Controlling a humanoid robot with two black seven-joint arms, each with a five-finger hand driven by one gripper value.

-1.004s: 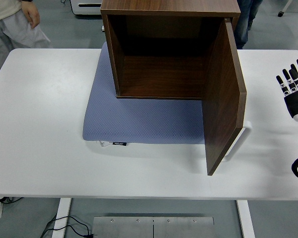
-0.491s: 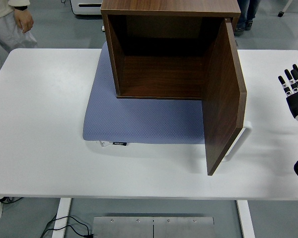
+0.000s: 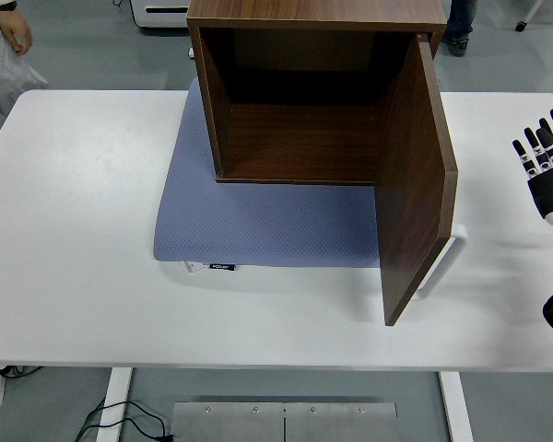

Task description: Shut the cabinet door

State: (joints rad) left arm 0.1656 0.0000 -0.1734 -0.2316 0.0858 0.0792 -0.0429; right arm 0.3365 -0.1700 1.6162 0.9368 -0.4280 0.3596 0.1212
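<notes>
Head view: brown cabinet door stands open.

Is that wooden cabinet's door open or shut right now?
Open. The door swings out toward the table's near edge, leaving the cabinet interior visible and empty.

Person: has moved further left, now mostly out of view at the top left corner.
Right hand: barely shifted at the table's right edge.
</notes>
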